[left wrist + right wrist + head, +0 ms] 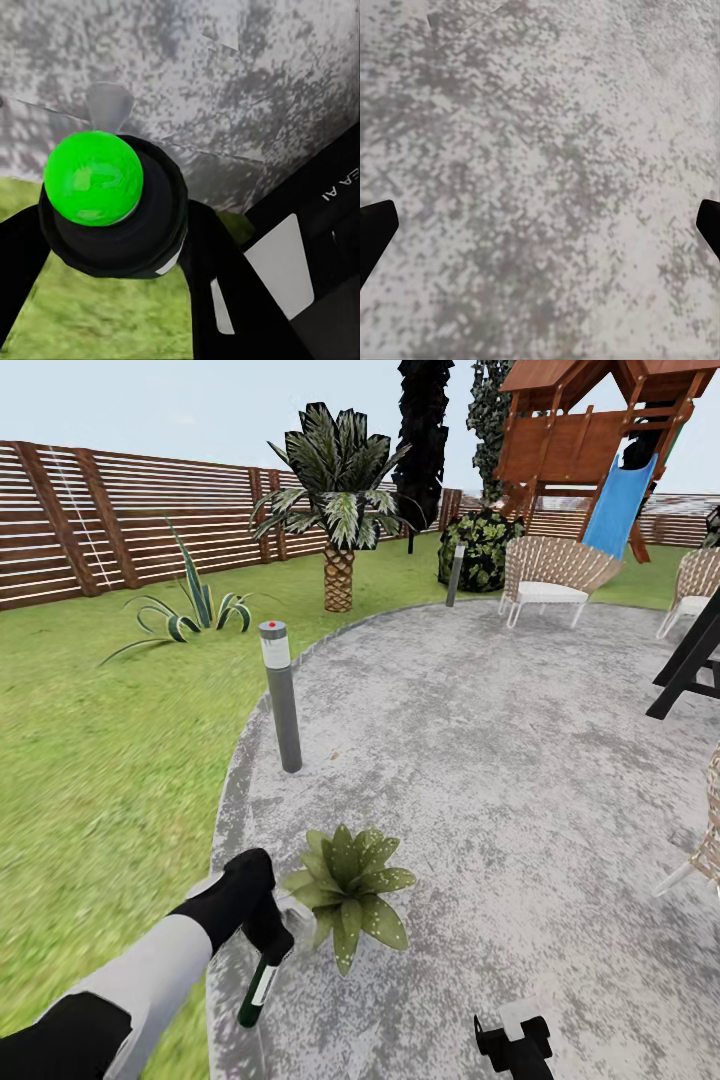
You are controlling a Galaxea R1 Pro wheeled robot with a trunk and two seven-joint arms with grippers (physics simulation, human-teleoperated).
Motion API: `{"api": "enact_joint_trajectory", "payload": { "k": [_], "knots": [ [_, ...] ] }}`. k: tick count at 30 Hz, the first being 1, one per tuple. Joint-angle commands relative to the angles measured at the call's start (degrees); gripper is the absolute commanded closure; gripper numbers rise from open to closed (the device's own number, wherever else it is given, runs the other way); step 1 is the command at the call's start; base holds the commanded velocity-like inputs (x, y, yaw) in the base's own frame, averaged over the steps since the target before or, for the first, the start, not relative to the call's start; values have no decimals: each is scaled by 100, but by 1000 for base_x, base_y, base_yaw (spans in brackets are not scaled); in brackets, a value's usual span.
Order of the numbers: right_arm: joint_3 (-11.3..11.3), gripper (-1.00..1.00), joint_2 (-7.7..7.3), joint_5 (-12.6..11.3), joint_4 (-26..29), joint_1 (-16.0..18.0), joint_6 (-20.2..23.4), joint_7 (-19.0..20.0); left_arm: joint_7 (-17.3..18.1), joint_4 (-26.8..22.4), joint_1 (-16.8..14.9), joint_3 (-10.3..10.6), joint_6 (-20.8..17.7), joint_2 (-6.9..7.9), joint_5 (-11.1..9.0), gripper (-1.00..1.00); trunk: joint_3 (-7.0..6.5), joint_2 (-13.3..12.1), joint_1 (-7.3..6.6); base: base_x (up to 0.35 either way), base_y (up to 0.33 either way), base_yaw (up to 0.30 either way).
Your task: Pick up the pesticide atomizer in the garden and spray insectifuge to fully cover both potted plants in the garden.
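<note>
Gripping the pesticide atomizer (257,992) green tip up over the patio (500,760) edge, the left gripper (268,945) sits just beside the potted plant (348,890), while the right gripper (515,1045) hangs with jaws spread.

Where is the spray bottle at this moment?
In the head view, the spray bottle hangs from the left tool at lower left, over the stone patio's edge, just left of the potted plant.
</note>
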State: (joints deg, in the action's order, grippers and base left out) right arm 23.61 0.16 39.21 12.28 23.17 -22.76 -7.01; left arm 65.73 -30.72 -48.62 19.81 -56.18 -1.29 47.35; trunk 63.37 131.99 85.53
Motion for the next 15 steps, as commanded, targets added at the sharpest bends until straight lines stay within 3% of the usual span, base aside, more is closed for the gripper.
{"api": "enact_joint_trajectory", "payload": {
  "k": [1,7,15],
  "knots": [
    [30,-100,2,60,-7,8,-18,-29,66,-80,-39,5,-52,-3,64,100,5,2,-1,0,0,0],
    [30,-100,2,60,-7,5,-18,-29,237,-118,-523,46,-66,35,56,100,5,2,-1,0,0,0],
    [30,-100,2,60,-7,8,-18,-29,361,-57,-588,82,-42,60,56,100,5,2,-1,0,0,0]
  ]
}}
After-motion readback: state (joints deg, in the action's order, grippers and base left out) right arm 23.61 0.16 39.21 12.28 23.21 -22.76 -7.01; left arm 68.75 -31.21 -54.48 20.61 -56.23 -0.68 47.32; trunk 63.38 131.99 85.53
